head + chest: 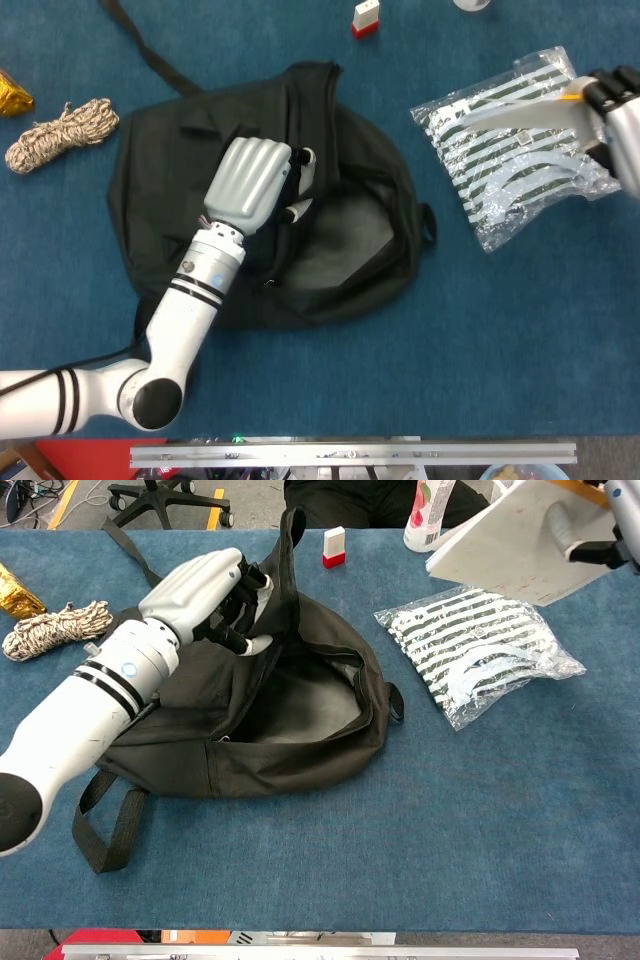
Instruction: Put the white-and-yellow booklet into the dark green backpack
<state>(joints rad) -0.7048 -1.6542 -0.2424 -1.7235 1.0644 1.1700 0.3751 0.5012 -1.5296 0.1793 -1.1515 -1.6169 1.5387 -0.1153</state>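
The dark green backpack (330,250) (300,720) lies in the middle of the blue table with its mouth gaping toward me. My left hand (250,185) (205,585) grips the upper edge of the opening and holds that flap lifted. The white-and-yellow booklet (515,540) (560,108) hangs tilted in the air at the upper right. My right hand (615,125) (590,525) holds it, above the striped bag.
A clear bag of striped items (515,160) (475,655) lies right of the backpack. A coil of rope (60,135) (55,630) and a gold packet (12,92) sit at the left. A small red-and-white box (366,18) (333,548) and a bottle (430,510) stand at the back.
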